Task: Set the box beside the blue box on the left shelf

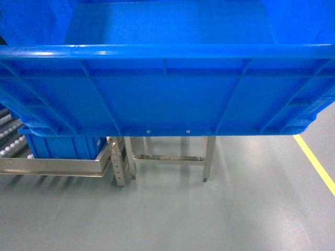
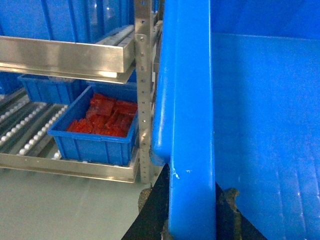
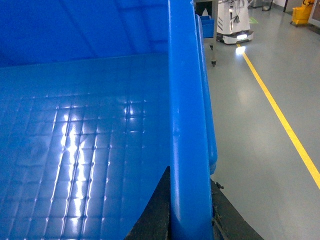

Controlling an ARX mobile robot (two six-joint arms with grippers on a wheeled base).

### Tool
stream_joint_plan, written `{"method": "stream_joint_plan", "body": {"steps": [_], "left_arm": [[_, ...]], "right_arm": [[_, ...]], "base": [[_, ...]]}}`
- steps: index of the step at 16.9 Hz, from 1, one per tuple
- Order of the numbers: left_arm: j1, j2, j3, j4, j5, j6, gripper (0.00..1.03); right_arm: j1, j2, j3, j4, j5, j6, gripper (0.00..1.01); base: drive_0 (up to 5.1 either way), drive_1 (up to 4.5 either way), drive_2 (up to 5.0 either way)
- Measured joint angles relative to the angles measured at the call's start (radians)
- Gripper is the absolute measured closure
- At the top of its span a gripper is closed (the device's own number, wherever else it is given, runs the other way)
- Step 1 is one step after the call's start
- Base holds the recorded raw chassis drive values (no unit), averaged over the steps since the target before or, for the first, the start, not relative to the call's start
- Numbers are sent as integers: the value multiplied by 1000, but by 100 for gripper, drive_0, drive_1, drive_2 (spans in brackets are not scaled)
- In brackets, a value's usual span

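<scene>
The box (image 1: 167, 94), a large open-top blue crate with ribbed walls, hangs in the air and fills the upper head view. My left gripper (image 2: 192, 217) is shut on its left rim (image 2: 190, 125), black fingers (image 2: 155, 210) on either side. My right gripper (image 3: 189, 215) is shut on the right rim (image 3: 187, 125). The crate's inside (image 3: 85, 150) holds nothing. The left shelf (image 1: 47, 167) with white rollers (image 2: 25, 135) sits low at the left. On it stands a blue box (image 2: 95, 145) (image 1: 63, 147) holding red pieces. The crate hides both grippers in the head view.
A second blue box (image 2: 50, 87) sits farther back on the rollers. An upper shelf level with a steel lip (image 2: 65, 55) carries more blue crates. A perforated steel post (image 2: 145, 100) stands beside the crate. A steel frame (image 1: 172, 157), a yellow floor line (image 1: 316, 162) and another robot (image 3: 232, 25) are nearby.
</scene>
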Motion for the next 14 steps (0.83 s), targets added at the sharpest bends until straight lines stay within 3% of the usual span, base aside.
{"method": "stream_joint_plan", "body": {"steps": [14], "left_arm": [[0, 0, 0, 6, 0, 0, 95]], "right_arm": [[0, 0, 0, 2, 0, 0, 94]], "base": [[7, 434, -420]]}}
